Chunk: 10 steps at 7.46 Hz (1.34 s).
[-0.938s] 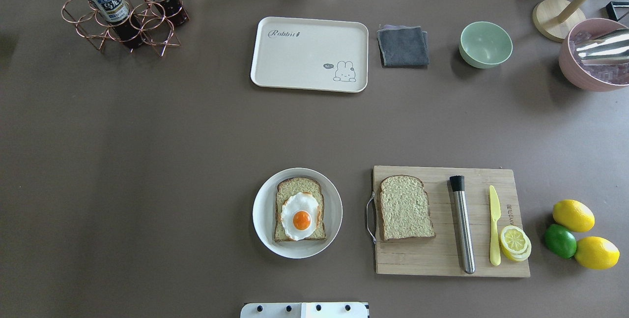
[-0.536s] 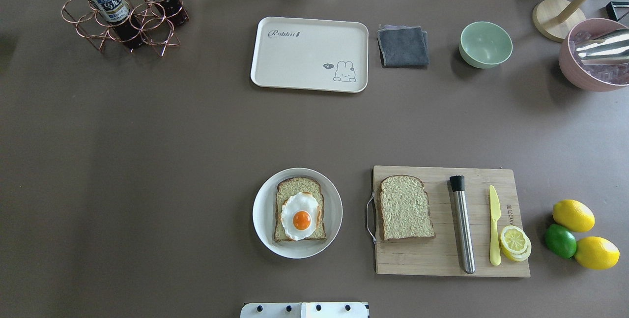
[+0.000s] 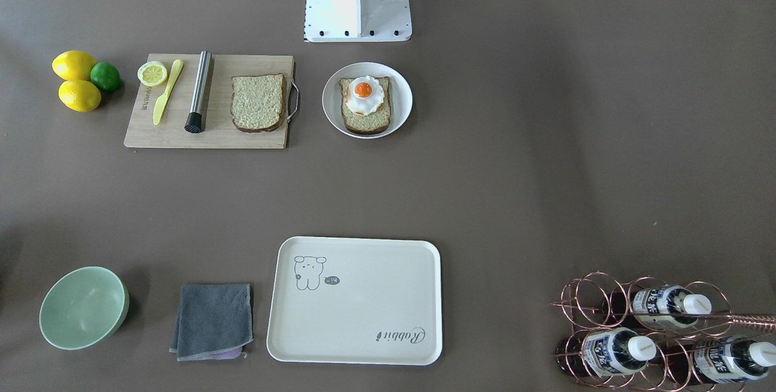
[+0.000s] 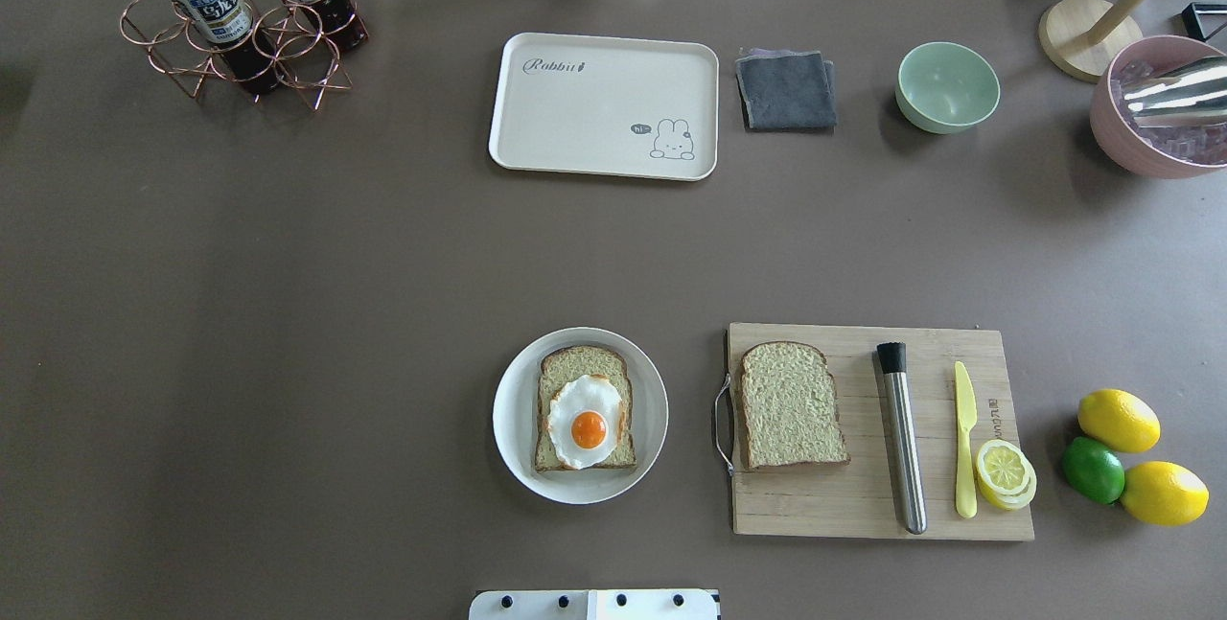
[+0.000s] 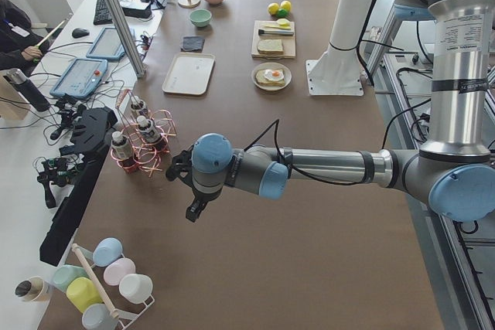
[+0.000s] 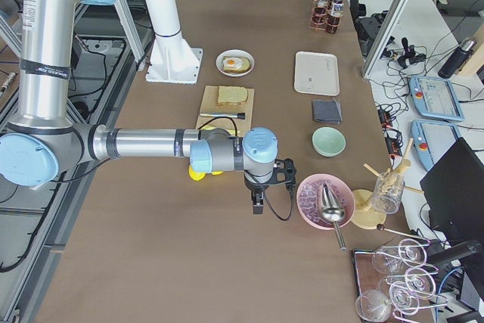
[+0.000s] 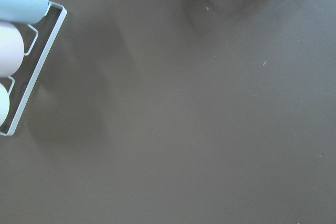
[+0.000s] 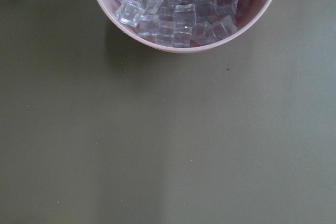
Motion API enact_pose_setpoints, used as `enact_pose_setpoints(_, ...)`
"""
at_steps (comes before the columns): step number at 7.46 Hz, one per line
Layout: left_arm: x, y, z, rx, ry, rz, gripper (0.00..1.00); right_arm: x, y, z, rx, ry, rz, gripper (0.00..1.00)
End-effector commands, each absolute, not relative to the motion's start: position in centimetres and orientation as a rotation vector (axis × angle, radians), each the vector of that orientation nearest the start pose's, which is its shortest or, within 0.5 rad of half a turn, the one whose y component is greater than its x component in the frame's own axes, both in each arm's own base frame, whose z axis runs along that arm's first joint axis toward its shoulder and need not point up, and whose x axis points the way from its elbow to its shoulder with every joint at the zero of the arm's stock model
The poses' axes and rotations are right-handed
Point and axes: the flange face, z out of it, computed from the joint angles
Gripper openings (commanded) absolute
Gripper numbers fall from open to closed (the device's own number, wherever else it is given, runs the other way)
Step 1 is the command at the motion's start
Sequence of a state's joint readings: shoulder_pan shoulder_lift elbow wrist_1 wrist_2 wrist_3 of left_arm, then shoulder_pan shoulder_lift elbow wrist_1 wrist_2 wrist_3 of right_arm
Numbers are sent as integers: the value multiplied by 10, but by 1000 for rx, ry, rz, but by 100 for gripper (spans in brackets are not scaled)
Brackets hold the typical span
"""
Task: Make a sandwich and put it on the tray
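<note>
Tan bread: plain slice [image 4: 791,404] on the cutting board [image 4: 844,505], egg-topped slice [image 4: 585,361] on the plate [image 4: 513,419], tray [image 4: 594,112] well apart across the desk [image 4: 288,313]. Left hand [image 5: 193,208] and right hand [image 6: 258,203]: both wide open.

The square speckled-tan bread slice [image 4: 789,404] has a dark brown crust, and the cream rectangular tray [image 4: 594,122] carries seemingly grey line-art.

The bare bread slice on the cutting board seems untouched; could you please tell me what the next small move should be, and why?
Probably bring the right hand over the bare slice on the cutting board. That hand hangs far off beside the ice bowl, while the other slice, on the plate, already carries the egg and lacks its top.
</note>
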<state>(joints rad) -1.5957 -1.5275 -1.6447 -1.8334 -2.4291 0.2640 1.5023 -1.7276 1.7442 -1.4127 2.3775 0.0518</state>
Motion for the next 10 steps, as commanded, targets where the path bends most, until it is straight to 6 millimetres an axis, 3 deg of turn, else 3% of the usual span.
enact_pose_setpoints(1, -8, -499, 514, 406, 872, 252, 99, 10, -445, 611, 233, -828, -182, 100)
enact_pose_setpoints(2, 26, -500, 497, 414, 900, 294, 100, -18, -451, 597, 225, -841, -226, 100)
enact_pose_setpoints(4, 116, -513, 435, 342, 1005, 226, 98, -108, -475, 538, 154, -856, -137, 100)
enact_pose_setpoints(5, 149, -502, 423, 320, 1059, 202, 98, -148, -484, 504, 139, -873, -98, 100)
enact_pose_setpoints(6, 168, -499, 413, 299, 1084, 171, 98, -186, -485, 472, 109, -908, -61, 100)
enact_pose_setpoints(8, 235, -479, 385, 278, 1093, 123, 98, -249, -452, 394, 87, -963, 46, 100)
enact_pose_setpoints(9, 280, -468, 359, 249, 1128, 61, 98, -284, -431, 366, 85, -974, 79, 100)
enact_pose_setpoints(10, 310, -457, 352, 256, 1116, 42, 98, -319, -410, 355, 88, -964, 93, 100)
